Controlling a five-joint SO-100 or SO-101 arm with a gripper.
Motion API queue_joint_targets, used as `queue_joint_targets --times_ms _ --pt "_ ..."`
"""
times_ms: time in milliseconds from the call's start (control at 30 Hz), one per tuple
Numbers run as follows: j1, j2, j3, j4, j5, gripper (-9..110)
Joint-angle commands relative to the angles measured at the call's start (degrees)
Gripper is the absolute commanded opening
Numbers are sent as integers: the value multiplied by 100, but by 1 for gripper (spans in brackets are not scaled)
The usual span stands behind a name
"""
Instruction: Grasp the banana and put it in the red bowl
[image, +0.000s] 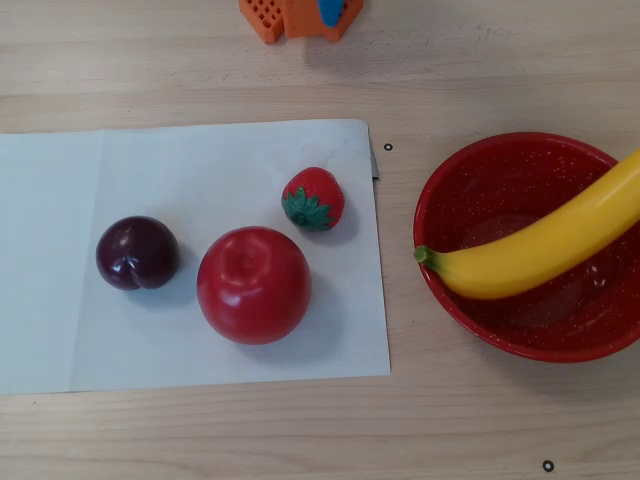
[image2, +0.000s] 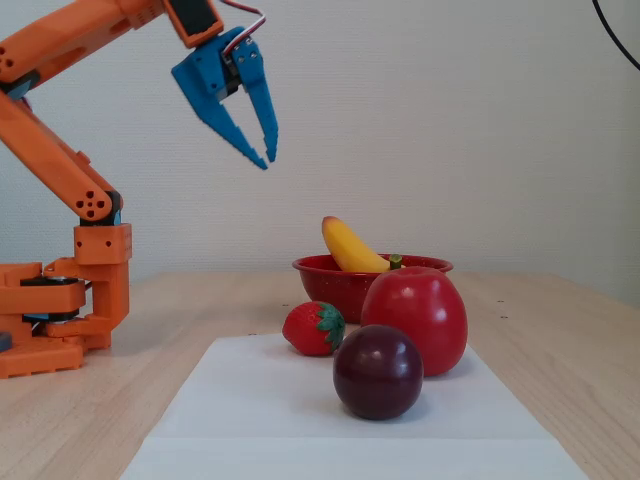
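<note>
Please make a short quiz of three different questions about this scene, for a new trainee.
1. True or false: the banana lies inside the red bowl.
2. Which fruit on the white paper sits closest to the bowl in the overhead view? A) plum B) apple C) strawberry
3. Fill in: in the fixed view the gripper is raised above the table and holds ____.

Key
1. True; its stem end rests over the rim.
2. C
3. nothing; its fingers are slightly apart and empty.
</note>
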Motion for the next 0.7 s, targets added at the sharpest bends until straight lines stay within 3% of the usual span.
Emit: queue_joint_targets --times_ms 0,300,667 --pt "-167 519 158 -387 79 0" --pt "-483 1406 1942 -1573 -114 0" --pt "-677 2549 4518 -3929 -211 0"
